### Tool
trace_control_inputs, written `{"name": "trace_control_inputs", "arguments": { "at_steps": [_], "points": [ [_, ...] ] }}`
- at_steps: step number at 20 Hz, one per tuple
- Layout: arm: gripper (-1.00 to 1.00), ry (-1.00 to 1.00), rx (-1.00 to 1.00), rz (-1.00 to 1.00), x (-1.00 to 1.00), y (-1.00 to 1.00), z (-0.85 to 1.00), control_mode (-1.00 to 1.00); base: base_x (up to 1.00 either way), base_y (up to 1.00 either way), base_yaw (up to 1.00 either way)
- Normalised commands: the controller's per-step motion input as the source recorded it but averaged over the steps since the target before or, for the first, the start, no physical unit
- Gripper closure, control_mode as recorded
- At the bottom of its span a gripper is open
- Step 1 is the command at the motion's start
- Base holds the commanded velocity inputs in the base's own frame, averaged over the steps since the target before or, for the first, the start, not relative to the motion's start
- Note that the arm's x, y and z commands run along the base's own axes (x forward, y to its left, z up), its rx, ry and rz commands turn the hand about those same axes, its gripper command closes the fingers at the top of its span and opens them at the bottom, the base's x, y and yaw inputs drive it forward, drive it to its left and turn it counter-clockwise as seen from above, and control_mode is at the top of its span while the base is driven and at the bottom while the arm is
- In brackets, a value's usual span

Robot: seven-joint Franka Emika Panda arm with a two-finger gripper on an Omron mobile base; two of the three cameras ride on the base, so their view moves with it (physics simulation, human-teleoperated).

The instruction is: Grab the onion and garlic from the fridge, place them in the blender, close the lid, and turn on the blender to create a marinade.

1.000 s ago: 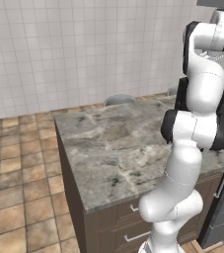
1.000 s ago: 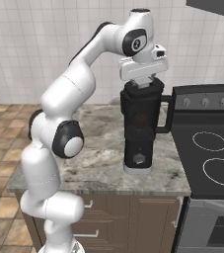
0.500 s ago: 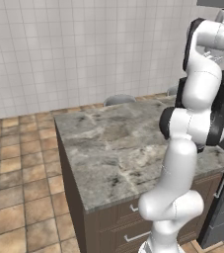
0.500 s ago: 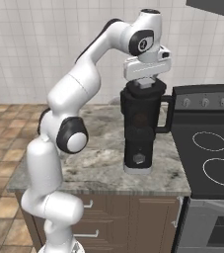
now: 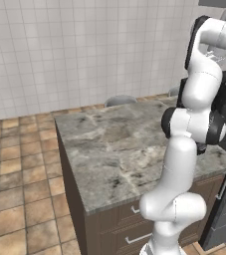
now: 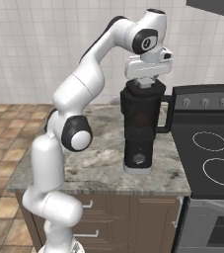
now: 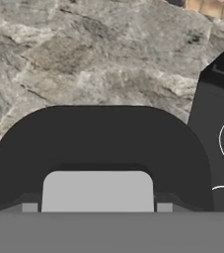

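Observation:
The tall black blender (image 6: 140, 128) stands on the stone counter (image 6: 96, 160) beside the stove, its handle toward the stove and its front button (image 6: 139, 159) low on the base. My gripper (image 6: 144, 85) points straight down onto the top of the jar. In the hand view the black lid (image 7: 98, 138) lies right under my gripper (image 7: 96, 207), and the two fingertips stand tight against either side of its light grey knob (image 7: 97, 190). The lid sits at the jar's mouth. The onion and garlic are hidden, and the fridge is out of view.
A black stove (image 6: 209, 148) with ring burners and a knob panel adjoins the counter on the right; it also shows beside the lid as the stove (image 7: 219, 133). The counter (image 5: 114, 144) has drawers below. Tiled floor and white tiled wall lie beyond.
The hand has shifted slightly toward the stove over the blender, and the arm's elbow has risen and straightened. The fingers have kept the same width.

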Motion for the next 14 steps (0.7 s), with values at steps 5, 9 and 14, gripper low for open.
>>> {"name": "trace_control_inputs", "arguments": {
  "at_steps": [5, 9, 14],
  "points": [
    [1.0, 0.0, 0.0, -0.2, 0.01, 0.53, 0.0, -1.0, 0.0, 0.0, 0.0],
    [1.0, 0.0, 0.0, -0.16, 0.12, 0.18, 0.0, -1.0, 0.0, 0.0, 0.0],
    [1.0, 0.0, 0.0, -0.13, 0.02, -0.15, -0.13, -1.0, 0.0, 0.0, 0.0]
  ]
}}
